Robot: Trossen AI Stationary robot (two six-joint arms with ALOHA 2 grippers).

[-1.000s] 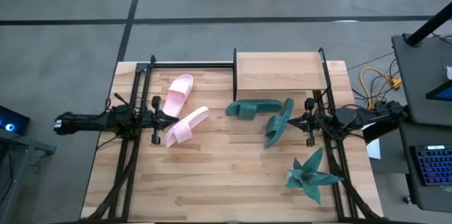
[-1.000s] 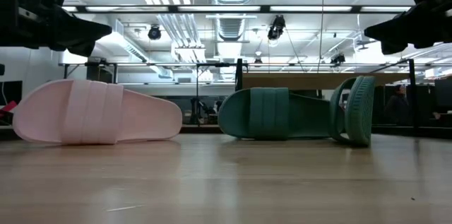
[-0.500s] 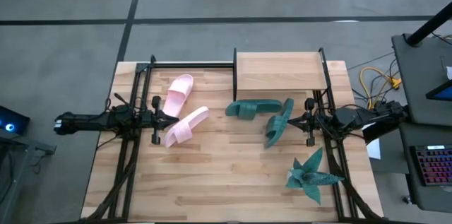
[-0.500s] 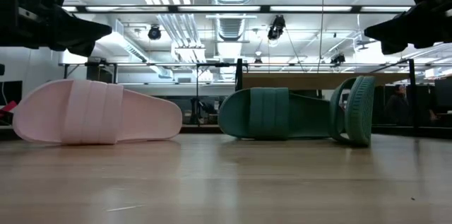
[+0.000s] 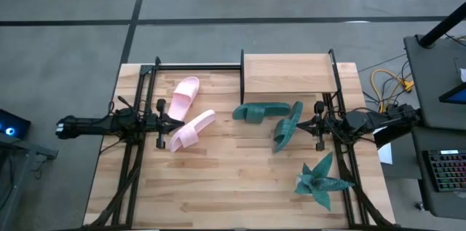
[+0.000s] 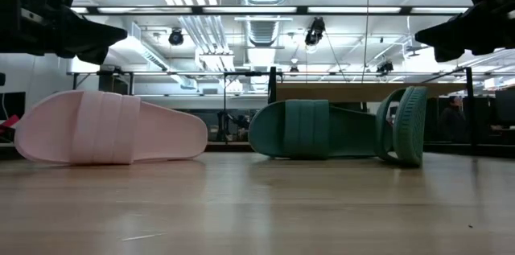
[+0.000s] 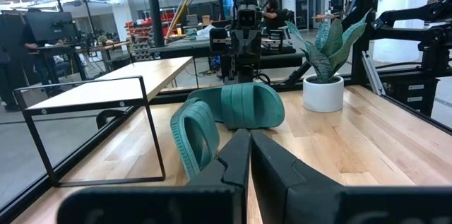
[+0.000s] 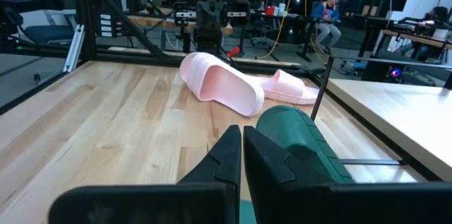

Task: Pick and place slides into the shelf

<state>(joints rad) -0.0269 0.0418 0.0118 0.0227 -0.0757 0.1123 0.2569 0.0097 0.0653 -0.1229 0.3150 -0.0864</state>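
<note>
All four slides were on the desk [image 5: 218,180], none on the shelf [image 5: 287,75], which sat at the far edge between its black posts. The pink pair [image 5: 186,114] lay left of centre, one slide [image 5: 183,97] nearer the far edge, the other [image 5: 192,130] angled just beside my left end effector [image 5: 172,122]. One teal slide [image 5: 261,111] stood on its edge just in front of the shelf; the other [image 5: 288,126] stood tipped on its edge right by my right end effector [image 5: 300,124]. Both end effectors were fully closed, holding nothing. The near half of the desk was open wood, apart from the spiky plant [image 5: 320,181] in the near right corner.
</note>
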